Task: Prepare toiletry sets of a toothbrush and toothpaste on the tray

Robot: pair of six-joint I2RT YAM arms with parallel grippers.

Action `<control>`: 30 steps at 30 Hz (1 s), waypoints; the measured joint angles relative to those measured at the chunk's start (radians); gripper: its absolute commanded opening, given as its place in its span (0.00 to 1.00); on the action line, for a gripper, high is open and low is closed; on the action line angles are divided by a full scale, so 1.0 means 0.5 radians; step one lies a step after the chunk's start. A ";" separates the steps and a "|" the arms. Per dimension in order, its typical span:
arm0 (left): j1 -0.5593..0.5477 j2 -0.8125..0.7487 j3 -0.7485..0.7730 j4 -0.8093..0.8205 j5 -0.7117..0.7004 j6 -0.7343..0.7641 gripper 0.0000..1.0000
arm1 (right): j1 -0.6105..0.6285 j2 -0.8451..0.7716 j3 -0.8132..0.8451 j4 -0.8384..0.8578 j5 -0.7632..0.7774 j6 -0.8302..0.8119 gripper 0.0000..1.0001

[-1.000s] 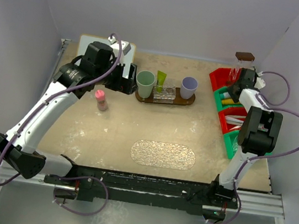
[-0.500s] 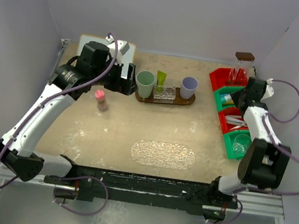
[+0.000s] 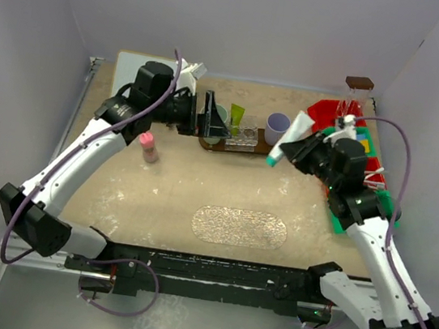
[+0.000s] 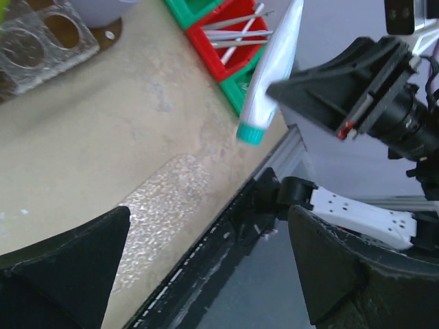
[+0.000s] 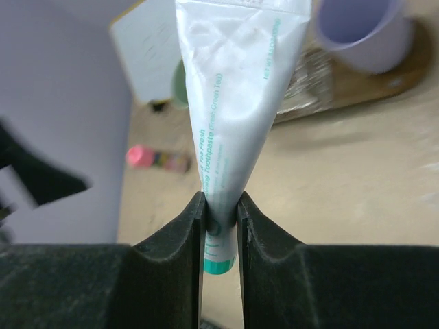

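Observation:
My right gripper (image 3: 297, 147) is shut on a white toothpaste tube (image 3: 287, 136) with a teal cap and holds it in the air just right of the brown oval tray (image 3: 277, 149). In the right wrist view the tube (image 5: 233, 103) is pinched between my fingers near its cap. On the tray stand a purple cup (image 3: 277, 124) and a clear rack (image 3: 242, 137) with a green tube (image 3: 236, 116). My left gripper (image 3: 212, 117) is open and empty at the tray's left end, in front of the green cup (image 5: 180, 86). Slim toothbrushes (image 4: 236, 34) lie in a red bin.
A pink-capped little bottle (image 3: 149, 146) stands left of the tray. Red and green bins (image 3: 325, 112) line the right edge. A translucent oval mat (image 3: 238, 227) lies near the front. A white board (image 3: 128, 70) lies at the back left.
My right arm has swung left from the bins, carrying the white toothpaste tube to the tray's right end. My left gripper has shifted right, in front of the green cup.

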 measured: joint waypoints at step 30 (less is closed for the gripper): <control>-0.235 0.272 -0.048 0.069 0.087 -0.035 0.26 | 0.831 0.389 0.245 0.267 0.150 0.632 0.31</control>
